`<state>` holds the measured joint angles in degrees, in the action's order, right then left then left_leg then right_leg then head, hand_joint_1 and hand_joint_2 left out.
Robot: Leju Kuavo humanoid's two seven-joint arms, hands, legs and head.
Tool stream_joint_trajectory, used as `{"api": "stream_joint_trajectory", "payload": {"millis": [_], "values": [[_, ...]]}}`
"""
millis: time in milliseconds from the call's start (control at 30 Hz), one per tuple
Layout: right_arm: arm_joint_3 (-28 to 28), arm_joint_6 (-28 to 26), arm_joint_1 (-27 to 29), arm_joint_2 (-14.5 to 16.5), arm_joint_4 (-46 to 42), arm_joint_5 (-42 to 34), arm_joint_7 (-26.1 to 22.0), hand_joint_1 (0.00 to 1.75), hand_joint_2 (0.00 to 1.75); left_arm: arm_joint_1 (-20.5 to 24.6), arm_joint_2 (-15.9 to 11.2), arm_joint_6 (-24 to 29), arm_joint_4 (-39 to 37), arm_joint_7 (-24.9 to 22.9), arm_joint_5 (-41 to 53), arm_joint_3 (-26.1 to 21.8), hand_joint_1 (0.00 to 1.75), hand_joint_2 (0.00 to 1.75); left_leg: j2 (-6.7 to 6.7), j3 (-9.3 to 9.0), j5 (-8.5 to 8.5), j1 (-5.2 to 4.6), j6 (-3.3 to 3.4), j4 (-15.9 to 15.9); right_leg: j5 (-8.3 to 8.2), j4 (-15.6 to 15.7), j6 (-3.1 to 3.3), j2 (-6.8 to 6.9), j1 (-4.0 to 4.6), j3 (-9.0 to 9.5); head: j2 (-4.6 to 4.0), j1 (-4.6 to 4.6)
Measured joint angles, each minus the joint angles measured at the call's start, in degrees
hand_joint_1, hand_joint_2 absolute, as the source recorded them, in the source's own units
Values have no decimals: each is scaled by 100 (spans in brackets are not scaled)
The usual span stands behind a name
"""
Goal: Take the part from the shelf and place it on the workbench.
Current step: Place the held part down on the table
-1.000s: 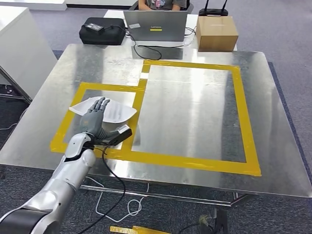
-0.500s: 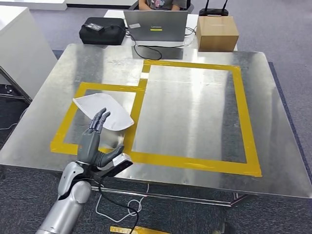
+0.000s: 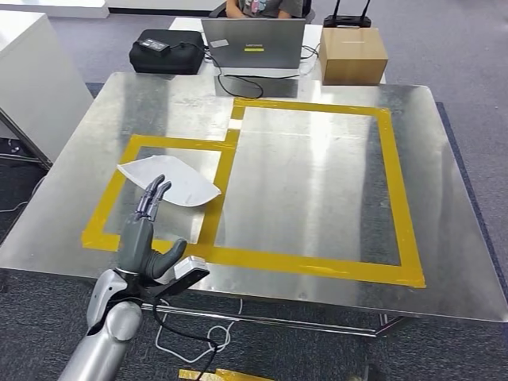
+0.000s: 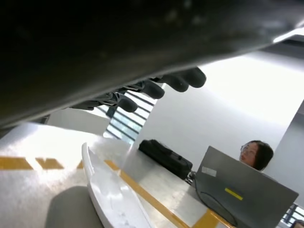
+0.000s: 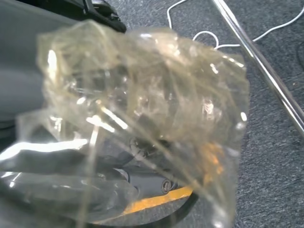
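No legible writing anywhere; yellow strip on the laptop lid too small to read. White part lying flat on the steel workbench, inside the smaller yellow tape frame, wide bare metal to its right. Left hand over the near edge, fingers spread, holding nothing, apart from the part. Right hand: cannot tell behind crumpled clear plastic

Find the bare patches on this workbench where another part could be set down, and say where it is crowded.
The large yellow-taped rectangle encloses bare metal, the widest free patch. The workbench is also bare outside the tape on its right. The small taped rectangle is crowded: the white part lies in it, with the left hand open at its near edge.
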<state>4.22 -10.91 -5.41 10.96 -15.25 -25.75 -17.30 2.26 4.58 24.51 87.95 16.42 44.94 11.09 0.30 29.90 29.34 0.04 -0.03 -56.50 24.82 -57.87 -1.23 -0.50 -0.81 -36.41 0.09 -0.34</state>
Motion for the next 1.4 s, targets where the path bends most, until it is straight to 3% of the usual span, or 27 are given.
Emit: {"api": "stream_joint_trajectory", "payload": {"millis": [233, 400, 467, 533, 567, 600, 633, 700, 767, 833, 900, 967, 1033, 1067, 1133, 1233, 1300, 1367, 1400], "values": [[-174, 109, 86, 0, 2, 88, -159, 0, 0, -692, 68, -294, 227, 1287, -2227, -633, 0, 0, 0, -4, 38, -21, 59, -38, 13, 5, -34, 3, -22, 20, 0, -1], [-309, 195, 102, 0, 2, 177, -207, 0, 0, -645, 342, -837, -707, 1803, -3699, -1902, 0, 0, 17, -59, -53, -3, 156, 57, 24, 18, -135, 1, -30, 27, 0, 1], [-379, 213, 116, -1, 3, 207, -206, 0, 0, -520, 404, -975, -1338, 1882, -3891, -2442, 0, 0, 37, -95, -123, 42, 194, 145, 290, -364, -164, 4, -22, -148, 0, 22], [-447, 229, 137, -6, 4, 238, -200, 0, 0, -413, 438, -1075, -1993, 1900, -4004, -2953, 0, 0, 48, -87, -136, 46, 210, 152, 660, -1110, -195, 8, -27, -454, 0, 32], [-480, 236, 155, -10, 6, 249, -195, 0, 0, -337, 450, -1109, -2281, 1913, -4038, -3166, 0, 0, 46, -88, -136, 46, 209, 150, 756, -1396, -210, 16, -35, -560, 0, 32], [-513, 239, 173, -15, 8, 256, -189, 0, 0, -222, 456, -1124, -2570, 1925, -4050, -3360, 0, 0, 28, -95, -135, 46, 206, 149, 746, -1481, -222, 26, -45, -560, 0, 32], [-548, 241, 186, -22, 10, 260, -184, 0, 0, -77, 450, -1115, -2862, 1938, -4041, -3545, 0, 0, 0, -109, -131, 48, 196, 148, 636, -1328, -231, 40, -60, -433, 0, 37], [-614, 242, 186, -37, 12, 263, -179, 0, 0, 246, 404, -1045, -3394, 1951, -3977, -3844, 0, 0, -68, -166, -113, 36, 140, 141, 378, -559, -266, 80, -105, 76, 0, 43], [-665, 242, 149, -34, 11, 268, -170, 0, 0, 497, 331, -947, -3836, 1959, -3897, -4071, 0, 0, -115, -229, -56, -19, 64, 140, 326, -7, -225, 87, -148, 466, 0, 42], [-715, 227, 102, -22, 10, 262, -125, 0, 0, 698, 257, -848, -4252, 1958, -3825, -4242, 0, 0, -111, -307, -11, -68, 17, 179, 365, 71, -110, 75, -181, 578, 0, 12], [-772, 195, 57, -11, 10, 248, -65, 0, 0, 804, 190, -755, -4682, 1945, -3777, -4394, 0, 0, -68, -360, 35, -69, -24, 168, 354, 68, -31, 90, -202, 568, -1, -29], [-815, 174, -9, 3, 8, 242, -29, 0, 0, 740, 145, -703, -5096, 1928, -3760, -4528, 0, 0, -46, -144, 362, -42, -53, -245, 279, 70, 41, 71, -178, 478, -2, -105], [-849, 171, -53, 10, 5, 240, -18, 0, 0, 589, 150, -664, -5450, 1920, -3729, -4604, 0, 0, -43, 298, 860, -19, -47, -1058, 175, 65, 112, 24, -99, 346, -2, -198], [-862, 172, -55, 10, 4, 240, -18, 0, 0, 537, 161, -646, -5569, 1916, -3713, -4621, 0, 0, -43, 465, 1020, -17, -40, -1385, 138, 61, 137, 11, -62, 293, -1, -224], [-875, 173, -44, 10, 4, 240, -18, 0, 0, 502, 169, -626, -5678, 1912, -3692, -4630, 0, 0, -44, 585, 1122, -18, -27, -1645, 109, 58, 156, 8, -21, 239, 0, -240], [-887, 174, -33, 10, 4, 240, -18, 0, 0, 497, 170, -612, -5717, 1908, -3675, -4637, 0, 0, -44, 601, 1119, -23, -12, -1690, 98, 56, 166, 10, 2, 220, 0, -239], [-957, 189, 19, 23, 4, 240, -24, 0, 0, 463, 146, -487, -6018, 1859, -3574, -4705, 0, 0, -54, 163, 662, -167, 311, -893, 27, 50, 235, 0, 167, 151, 0, -224], [-1048, 211, 64, 38, 4, 242, -32, 0, 0, 436, 110, -334, -6360, 1802, -3435, -4774, 0, 0, -51, -278, 178, -315, 594, -16, -62, 40, 291, -17, 315, 74, 0, -212], [-1073, 219, 68, 43, 4, 244, -33, 0, 0, 435, 102, -301, -6430, 1786, -3392, -4781, 0, 0, -42, -278, 152, -320, 586, 36, -87, 34, 278, -23, 324, 56, 0, -212]]}}
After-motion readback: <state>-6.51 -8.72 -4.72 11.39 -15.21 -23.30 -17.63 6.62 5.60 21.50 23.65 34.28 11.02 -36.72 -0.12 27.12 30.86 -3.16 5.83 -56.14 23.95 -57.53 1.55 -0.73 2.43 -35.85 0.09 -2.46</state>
